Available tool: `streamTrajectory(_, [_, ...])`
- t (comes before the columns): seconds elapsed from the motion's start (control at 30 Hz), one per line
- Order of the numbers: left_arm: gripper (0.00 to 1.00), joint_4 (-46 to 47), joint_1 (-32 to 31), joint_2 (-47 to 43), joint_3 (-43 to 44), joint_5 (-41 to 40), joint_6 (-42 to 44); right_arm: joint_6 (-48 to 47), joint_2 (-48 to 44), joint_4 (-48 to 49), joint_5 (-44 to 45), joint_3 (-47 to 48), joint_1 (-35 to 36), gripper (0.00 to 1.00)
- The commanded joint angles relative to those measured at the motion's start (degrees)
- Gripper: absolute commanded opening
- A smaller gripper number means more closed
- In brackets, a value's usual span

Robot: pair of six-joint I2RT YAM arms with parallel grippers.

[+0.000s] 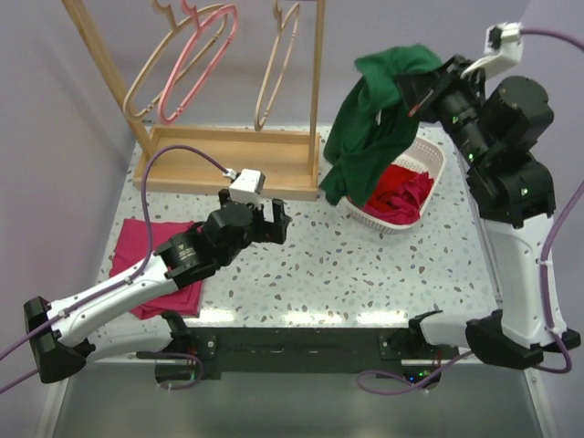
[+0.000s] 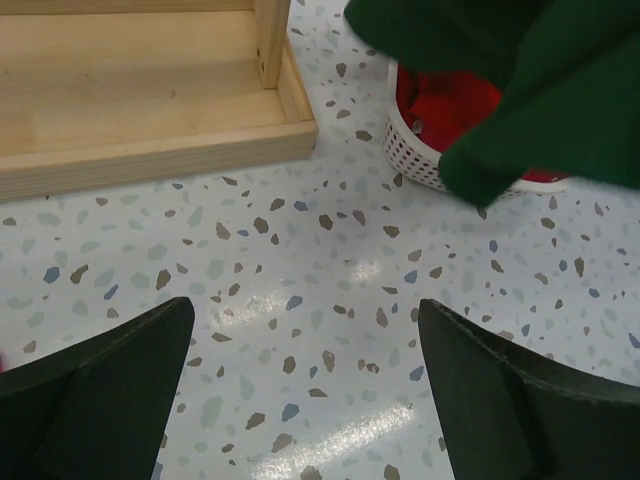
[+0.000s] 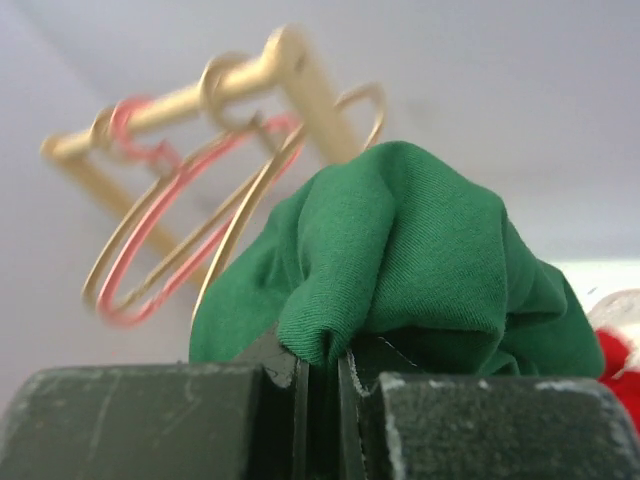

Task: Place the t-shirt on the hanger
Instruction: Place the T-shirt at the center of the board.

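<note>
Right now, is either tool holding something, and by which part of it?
The right tool is shut on a bunched fold of the green t-shirt; the rest hangs over the basket. The left tool is open, empty.

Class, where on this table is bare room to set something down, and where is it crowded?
Free: speckled tabletop between the rack base, the basket and the left gripper. Crowded: folded pink garment at left, basket at right.

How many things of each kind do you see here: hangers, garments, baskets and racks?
Hangers: 3 (pink hanger, beige hanger beside it, pale wood hanger apart)
Garments: 3 (green t-shirt, red garment, magenta garment)
Baskets: 1 (white basket)
Racks: 1 (wooden rack)
Total: 8
</note>
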Motion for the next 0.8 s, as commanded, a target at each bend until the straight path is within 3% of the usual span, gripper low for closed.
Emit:
streamTrajectory(0.0, [1.0,1.4,0.3,-3.5,3.2,-0.4,1.5,4.5,-4.3,4.1,-11.4,-17.1,7.2,0.0])
streamTrajectory(0.1, [0.97,1.4,0.3,-4.6,2.2,0.1,1.7,3.9,-5.5,4.7,-11.2,-28.8,11.6,0.0])
streamTrajectory(0.27, [0.85,2.6,0.3,-3.1,-1.5,2.1,0.1,-1.4,2.2,2.0,-18.7,-36.5,13.6,0.24])
streamTrajectory(0.3, [0.8,4.1,0.3,-2.5,-3.2,2.3,-0.2,-4.9,5.0,-0.3,-17.3,-36.2,14.7,0.4])
streamTrajectory(0.37, [0.75,4.9,0.3,-0.3,-4.4,1.9,-1.0,-7.0,5.7,-4.0,-7.3,-37.0,18.5,0.51])
streamTrajectory(0.4, [0.74,5.0,0.3,0.6,-4.7,1.7,-1.3,-7.2,3.3,-3.5,-4.7,-40.1,19.5,0.56])
streamTrajectory(0.43, [0.73,5.0,0.3,2.5,-4.8,1.4,-1.8,-6.9,1.8,-2.7,-3.1,-41.9,20.1,0.68])
streamTrajectory(0.47, [0.72,5.1,0.4,3.5,-4.9,0.9,-1.9,-6.4,0.2,-1.1,-2.3,-43.6,20.4,0.73])
streamTrajectory(0.6, [0.67,5.7,0.8,8.3,-4.8,0.3,-2.3,-4.0,-7.0,-0.3,2.7,-53.1,22.0,0.76])
streamTrajectory(0.77, [0.63,9.4,1.9,15.9,-4.7,1.4,-2.0,-0.1,-12.5,5.2,2.9,-64.7,24.1,0.68])
